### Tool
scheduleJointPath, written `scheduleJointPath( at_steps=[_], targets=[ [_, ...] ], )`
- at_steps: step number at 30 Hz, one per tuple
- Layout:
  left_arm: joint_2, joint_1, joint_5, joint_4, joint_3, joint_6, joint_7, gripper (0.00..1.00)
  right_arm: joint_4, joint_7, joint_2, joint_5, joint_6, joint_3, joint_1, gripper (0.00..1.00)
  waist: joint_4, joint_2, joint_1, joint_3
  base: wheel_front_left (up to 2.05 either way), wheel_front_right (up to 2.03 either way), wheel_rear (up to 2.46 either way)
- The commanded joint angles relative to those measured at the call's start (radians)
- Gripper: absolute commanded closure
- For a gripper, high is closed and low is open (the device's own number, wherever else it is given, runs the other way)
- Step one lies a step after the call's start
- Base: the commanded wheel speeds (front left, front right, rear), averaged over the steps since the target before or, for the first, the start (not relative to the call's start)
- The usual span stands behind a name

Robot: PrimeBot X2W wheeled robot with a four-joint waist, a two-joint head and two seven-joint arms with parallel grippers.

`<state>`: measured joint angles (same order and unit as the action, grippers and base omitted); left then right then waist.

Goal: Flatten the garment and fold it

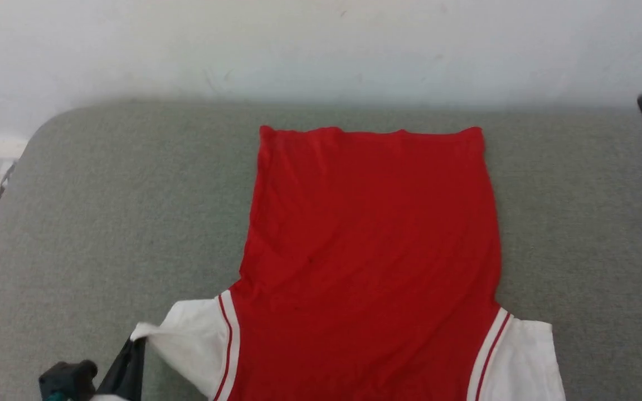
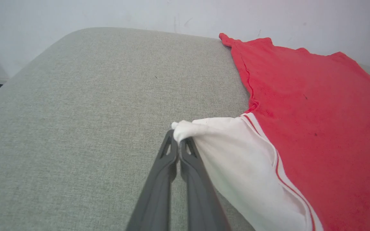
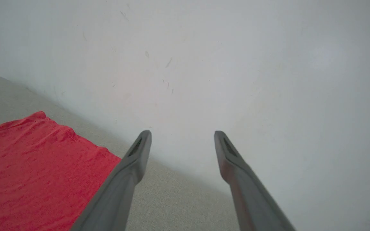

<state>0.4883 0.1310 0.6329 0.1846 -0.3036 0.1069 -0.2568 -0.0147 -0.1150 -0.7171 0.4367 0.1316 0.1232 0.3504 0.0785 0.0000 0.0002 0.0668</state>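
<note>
Jersey [image 1: 371, 250] runs hem-away from us down the grey pad [image 1: 131, 195]; our left hand [image 2: 178, 138] pinches its near-left white sleeve [image 2: 236, 154], our right hand [image 3: 182, 141] hangs open off the far-right hem [image 1: 371, 132].

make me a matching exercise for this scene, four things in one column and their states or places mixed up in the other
Things:
1. left gripper
2. right gripper
3. garment
4. grey padded surface

States or places:
a. jaws apart, holding nothing
b. lies beneath the rest, its far edge against the wall
c. pinched shut on the tip of a white sleeve
d. spread out flat, plain red side up

Pairs: 1-c, 2-a, 3-d, 4-b
</note>
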Motion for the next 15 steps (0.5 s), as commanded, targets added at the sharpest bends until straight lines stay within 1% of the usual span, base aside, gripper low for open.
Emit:
scheduleJointPath(
  at_steps=[1, 5, 7, 10, 11, 13, 15],
  targets=[
    [-0.013, -0.031, -0.015, -0.020, -0.010, 0.003, -0.005, 1.00, 0.024, -0.059, -0.005, 0.007, -0.001, 0.039, 0.089, 0.00, 0.063, 0.0000, -0.0002, 0.067, 0.00, 0.00, 0.00],
    [-0.035, -0.078, -0.040, -0.058, -0.021, 0.003, -0.005, 1.00, 0.119, -0.263, -0.020, 0.057, -0.001, 0.172, 0.296, 0.00, 0.121, 0.0000, -0.0002, 0.136, 0.00, 0.00, 0.00],
    [-0.049, -0.101, -0.053, -0.075, -0.025, 0.001, -0.005, 1.00, 0.166, -0.351, -0.040, 0.078, -0.001, 0.238, 0.393, 0.00, 0.149, 0.0000, -0.0002, 0.173, 0.00, 0.00, 0.00],
    [-0.069, -0.130, -0.072, -0.101, -0.028, -0.001, -0.005, 1.00, 0.256, -0.532, -0.053, 0.168, -0.001, 0.326, 0.505, 0.00, 0.187, 0.0000, -0.0002, 0.228, 0.00, 0.00, 0.00],
    [-0.076, -0.138, -0.078, -0.109, -0.028, -0.003, -0.005, 1.00, 0.281, -0.601, -0.057, 0.203, -0.001, 0.348, 0.537, 0.00, 0.199, 0.0000, -0.0002, 0.247, 0.00, 0.00, 0.00],
    [-0.090, -0.157, -0.091, -0.123, -0.026, -0.010, -0.005, 1.00, 0.338, -0.719, -0.054, 0.261, -0.001, 0.357, 0.600, 0.00, 0.221, 0.0000, -0.0002, 0.283, 0.00, 0.00, 0.00],
    [-0.105, -0.177, -0.106, -0.135, -0.023, -0.017, -0.005, 1.00, 0.387, -0.801, -0.049, 0.274, -0.001, 0.358, 0.652, 0.00, 0.241, 0.0000, -0.0002, 0.321, 0.00, 0.00, 0.00]
  ],
)
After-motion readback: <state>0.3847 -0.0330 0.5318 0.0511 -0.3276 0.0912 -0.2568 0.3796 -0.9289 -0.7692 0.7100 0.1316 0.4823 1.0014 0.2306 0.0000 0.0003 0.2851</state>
